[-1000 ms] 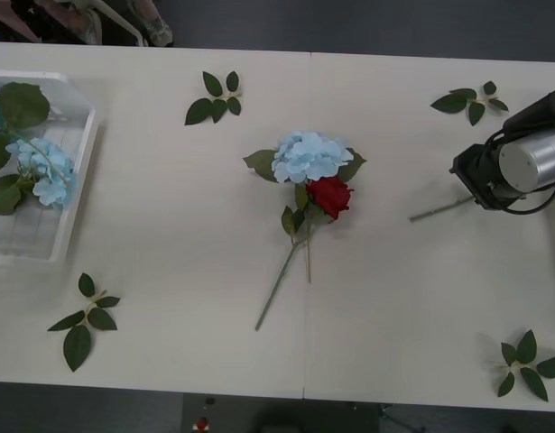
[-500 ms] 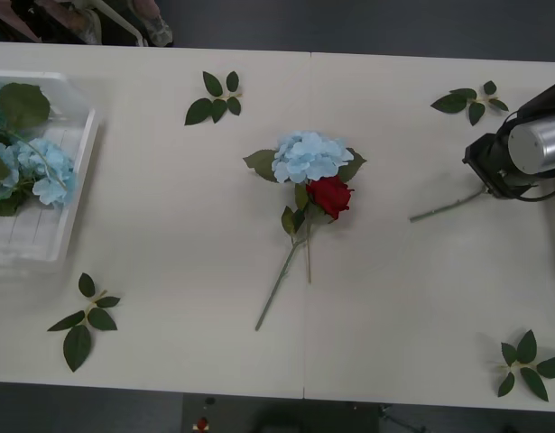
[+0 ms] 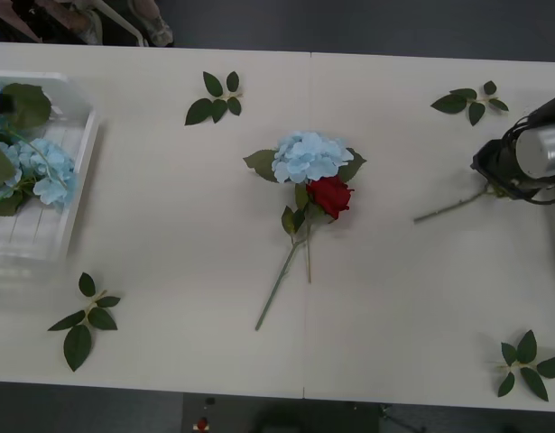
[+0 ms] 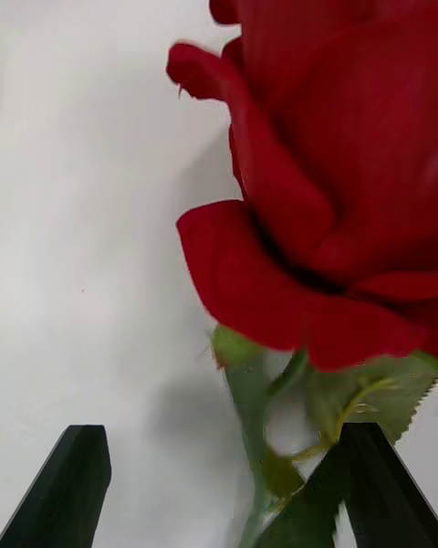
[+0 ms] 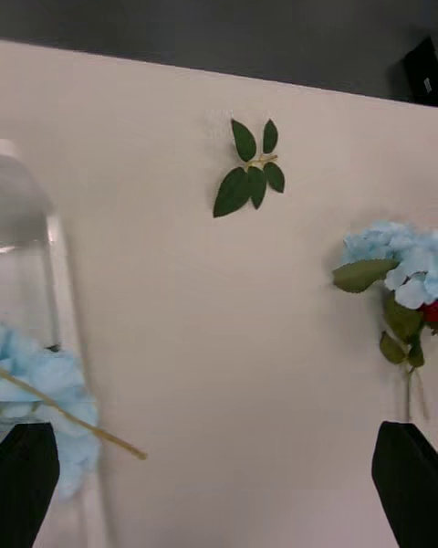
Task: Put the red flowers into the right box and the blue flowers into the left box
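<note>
Flowers and left box, as you see them now.
One blue hydrangea (image 3: pixel 306 156) and red rose (image 3: pixel 329 196) lie touching mid-table, stems crossed; other blue heads (image 3: pixel 44 171) rest in the white left box (image 3: pixel 74 194); another rose (image 4: pixel 338 146) fills your right wrist view.

- Right arm reaches in from the table's right edge in the front view, silver wrist cylinder tilted, black head facing inward.
- Right gripper (image 4: pixel 219 489) shows its two black fingers (image 4: pixel 68 493) spread wide at the corners of its wrist view, jaws parted, not pressing together.
- Left gripper (image 5: pixel 219 493) sits high above the table's left side, black fingers (image 5: pixel 406 484) wide apart, nothing between them.
</note>
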Available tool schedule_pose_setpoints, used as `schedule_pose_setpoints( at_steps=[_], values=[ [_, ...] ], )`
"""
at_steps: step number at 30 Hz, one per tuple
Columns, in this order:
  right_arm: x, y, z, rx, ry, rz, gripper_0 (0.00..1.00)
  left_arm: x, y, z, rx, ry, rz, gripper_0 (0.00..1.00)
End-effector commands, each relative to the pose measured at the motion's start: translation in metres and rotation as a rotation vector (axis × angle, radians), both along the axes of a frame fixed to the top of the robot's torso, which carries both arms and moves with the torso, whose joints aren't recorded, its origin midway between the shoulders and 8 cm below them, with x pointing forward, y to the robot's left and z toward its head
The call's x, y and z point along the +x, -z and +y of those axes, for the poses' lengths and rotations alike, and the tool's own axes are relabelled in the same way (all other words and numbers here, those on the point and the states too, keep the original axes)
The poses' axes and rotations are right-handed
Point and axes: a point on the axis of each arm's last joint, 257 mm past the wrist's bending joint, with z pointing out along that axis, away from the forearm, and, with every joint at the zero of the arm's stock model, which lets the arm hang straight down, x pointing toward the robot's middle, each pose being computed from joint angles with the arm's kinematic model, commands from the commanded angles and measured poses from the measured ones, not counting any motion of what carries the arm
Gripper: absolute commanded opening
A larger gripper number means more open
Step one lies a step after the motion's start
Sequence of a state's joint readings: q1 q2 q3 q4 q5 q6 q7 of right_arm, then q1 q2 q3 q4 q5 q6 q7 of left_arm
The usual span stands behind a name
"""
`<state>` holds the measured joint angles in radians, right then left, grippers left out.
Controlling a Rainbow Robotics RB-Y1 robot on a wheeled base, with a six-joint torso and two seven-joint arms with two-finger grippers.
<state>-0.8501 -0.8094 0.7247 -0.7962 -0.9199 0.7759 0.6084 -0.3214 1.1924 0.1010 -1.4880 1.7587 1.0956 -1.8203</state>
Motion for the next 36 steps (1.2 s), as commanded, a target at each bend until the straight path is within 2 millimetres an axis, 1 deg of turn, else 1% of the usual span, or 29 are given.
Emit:
schedule_pose_setpoints(
  at_steps=[1, 2, 3, 5, 6, 8, 9, 10, 11, 13, 14, 16, 17, 19, 20, 22, 23, 25, 26, 28, 30, 31, 32, 33, 34, 36],
  values=[
    [0.007, -0.013, -0.012, -0.043, -0.012, -0.024, 0.73, 0.033, 0.003, -0.069, 0.084, 0.029, 0.021, 1.0],
    [0.007, -0.012, -0.012, -0.045, -0.016, -0.026, 0.73, 0.039, 0.01, -0.082, 0.144, 0.053, 0.01, 1.0],
    [0.007, -0.012, -0.012, -0.046, -0.017, -0.027, 0.73, 0.041, 0.015, -0.09, 0.163, 0.065, 0.009, 1.0],
    [0.007, -0.009, -0.01, -0.049, -0.02, -0.022, 0.73, 0.046, 0.039, -0.122, 0.214, 0.119, 0.021, 1.0],
    [0.007, -0.008, -0.011, -0.051, -0.019, -0.021, 0.72, 0.048, 0.044, -0.131, 0.222, 0.131, 0.02, 1.0],
    [0.008, -0.004, -0.01, -0.058, -0.021, -0.024, 0.67, 0.054, 0.064, -0.165, 0.26, 0.176, 0.0, 1.0],
    [0.008, -0.003, -0.01, -0.06, -0.021, -0.026, 0.62, 0.055, 0.069, -0.174, 0.272, 0.19, -0.005, 1.0],
    [0.009, 0.0, -0.009, -0.061, -0.022, -0.029, 0.48, 0.056, 0.08, -0.199, 0.303, 0.228, -0.015, 1.0],
    [0.009, 0.0, -0.01, -0.062, -0.02, -0.028, 0.41, 0.056, 0.085, -0.21, 0.321, 0.245, -0.019, 1.0],
    [0.009, 0.002, -0.009, -0.065, -0.021, -0.028, 0.07, 0.055, 0.102, -0.247, 0.396, 0.308, -0.043, 1.0],
    [0.009, 0.003, -0.008, -0.064, -0.022, -0.027, 0.0, 0.055, 0.105, -0.255, 0.414, 0.322, -0.052, 1.0],
    [0.009, 0.003, -0.008, -0.071, -0.025, -0.027, 0.0, 0.051, 0.12, -0.286, 0.471, 0.368, -0.069, 1.0],
    [0.009, 0.003, -0.008, -0.071, -0.025, -0.027, 0.0, 0.05, 0.123, -0.293, 0.478, 0.378, -0.071, 1.0],
    [0.009, 0.003, -0.007, -0.072, -0.028, -0.027, 0.0, 0.044, 0.137, -0.321, 0.503, 0.413, -0.076, 1.0],
    [0.009, 0.003, -0.008, -0.074, -0.029, -0.026, 0.0, 0.043, 0.138, -0.327, 0.504, 0.42, -0.08, 1.0],
    [0.01, 0.003, -0.008, -0.082, -0.034, -0.027, 0.0, 0.039, 0.152, -0.349, 0.51, 0.431, -0.069, 1.0],
    [0.01, 0.003, -0.008, -0.083, -0.035, -0.027, 0.0, 0.038, 0.156, -0.353, 0.509, 0.428, -0.064, 1.0],
    [0.012, -0.001, -0.008, -0.083, -0.037, -0.033, 0.0, 0.037, 0.169, -0.371, 0.528, 0.424, -0.07, 1.0],
    [0.013, -0.002, -0.007, -0.083, -0.04, -0.034, 0.0, 0.038, 0.172, -0.376, 0.536, 0.427, -0.081, 1.0],
    [0.016, -0.008, -0.006, -0.082, -0.047, -0.042, 0.0, 0.038, 0.186, -0.387, 0.565, 0.43, -0.088, 1.0],
    [0.021, -0.026, -0.001, -0.079, -0.066, -0.047, 0.0, 0.035, 0.204, -0.4, 0.56, 0.437, -0.079, 1.0],
    [0.022, -0.033, -0.002, -0.084, -0.071, -0.048, 0.0, 0.033, 0.208, -0.405, 0.554, 0.442, -0.078, 1.0],
    [0.022, -0.048, -0.003, -0.102, -0.091, -0.042, 0.0, 0.031, 0.215, -0.412, 0.551, 0.451, -0.08, 1.0],
    [0.021, -0.064, -0.008, -0.148, -0.128, -0.031, 0.0, 0.028, 0.222, -0.419, 0.553, 0.464, -0.081, 1.0],
    [0.02, -0.073, -0.01, -0.172, -0.147, -0.024, 0.0, 0.026, 0.225, -0.422, 0.557, 0.47, -0.079, 1.0],
    [0.009, -0.113, -0.03, -0.28, -0.211, 0.014, 0.0, 0.019, 0.24, -0.427, 0.588, 0.493, -0.063, 1.0]
  ],
)
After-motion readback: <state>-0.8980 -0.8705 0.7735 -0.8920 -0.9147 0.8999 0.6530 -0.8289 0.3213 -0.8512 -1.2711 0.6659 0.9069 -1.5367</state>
